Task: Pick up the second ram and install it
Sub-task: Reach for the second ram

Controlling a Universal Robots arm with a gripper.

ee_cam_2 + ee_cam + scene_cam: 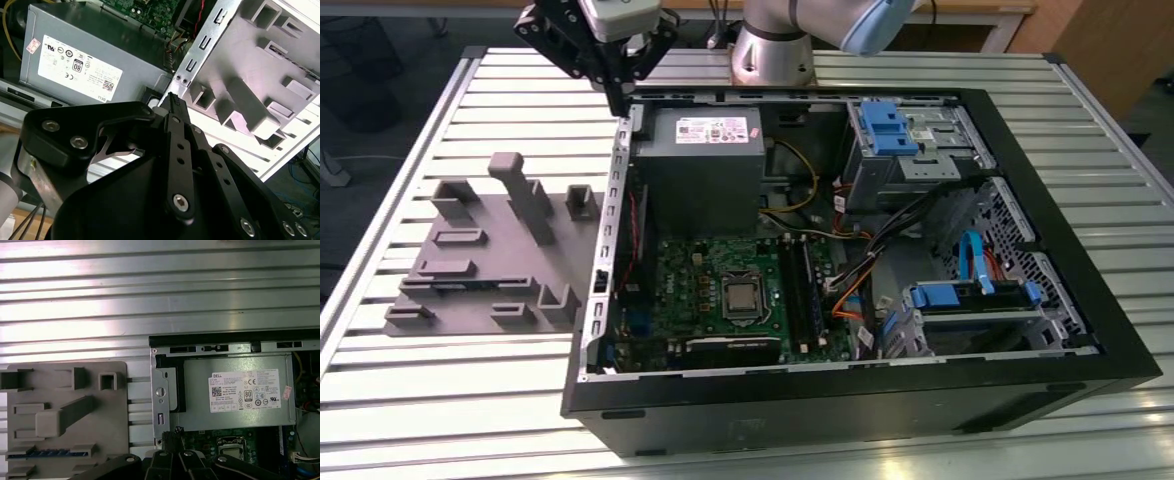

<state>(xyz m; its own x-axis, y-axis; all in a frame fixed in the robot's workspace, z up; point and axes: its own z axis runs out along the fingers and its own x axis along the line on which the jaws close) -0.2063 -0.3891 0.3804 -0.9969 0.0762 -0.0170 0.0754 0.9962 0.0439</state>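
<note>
1. One white label is carried on the grey power supply inside the open computer case. It is covered with small black print, round marks and a square code. A small pink sticker is fixed at one corner of it.
2. The second ram is seen in the first wrist view. It is laid in a groove of the grey fixture tray, which is set just outside the case's side wall.
3. The ram is shown edge-on as a long, very thin strip. It appears bluish in that view and is broken by a row of small dark divisions.
4. The gripper is held above the case's corner beside the power supply. Its black fingers are pressed together, and nothing is seen between them. The ram is not touched by it.
5. A green motherboard is mounted inside the case, with long black memory slots beside the processor socket.
6. The case and the tray are both supported on a ribbed metal table.
</note>
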